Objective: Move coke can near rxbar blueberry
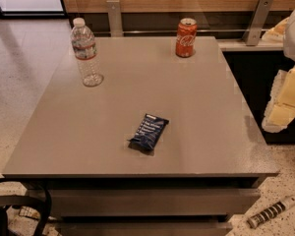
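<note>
Can, bar and bottle on a grey table, with the gripper off to the right.

The coke can [186, 37] stands upright near the table's [211, 127] far edge, well apart from the rxbar blueberry [148, 132], which lies flat near the middle front. A clear water bottle [86, 52] stands upright at the far left. The pale gripper [284, 104] hangs beyond the table's right edge, away from the can. It is open.
</note>
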